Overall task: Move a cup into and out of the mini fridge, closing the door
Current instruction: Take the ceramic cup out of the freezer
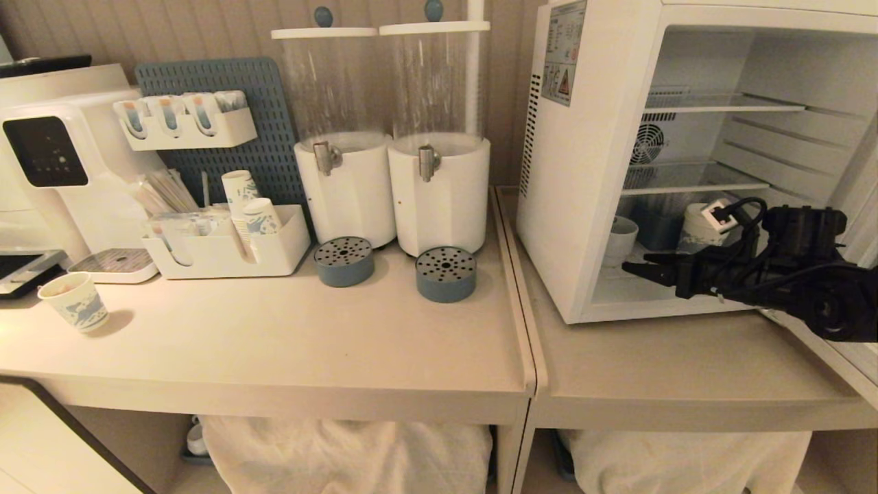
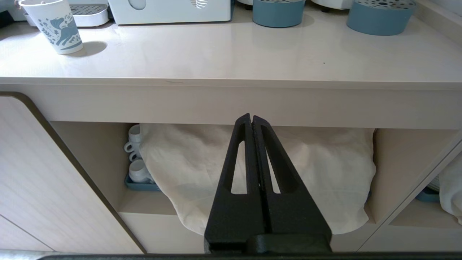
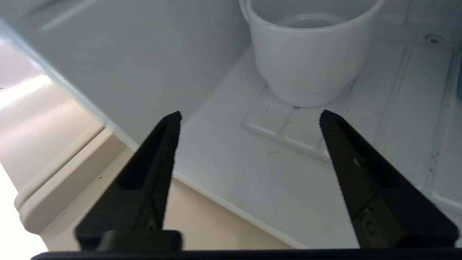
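you only get part of the small squat white ceramic cup [image 3: 310, 54] in the right wrist view: its rim is cut off by the frame edge and its handle barely shows. in the head view the cup [image 1: 621, 239] is half hidden behind the front frame of the boxy white mini fridge [image 1: 590, 171], and the dark container and pale wrapped item at the cup's 3 o'clock are hard to make out behind cables. the fridge's door [image 1: 847, 357] is swung open and mostly cut off at the frame's right edge, so you see only a strip of it.

your right arm reaches in from 3 o'clock, lying nearly level, its black body crossing the fridge's open mouth. the right claw [image 1: 634, 266] points toward 9 o'clock at the bottom compartment's front lip, its jaws spread wide and holding nothing.

the cup stands upright on the fridge's white floor, near the left inner wall, just beyond the fingertips [image 3: 173, 122] at their 12 o'clock, apart from both.

your left claw [image 2: 252, 121] hangs below the edge of the beige worktop [image 2: 231, 54], jaws pressed together on nothing, facing a white cloth [image 2: 325, 173] on the shelf beneath.
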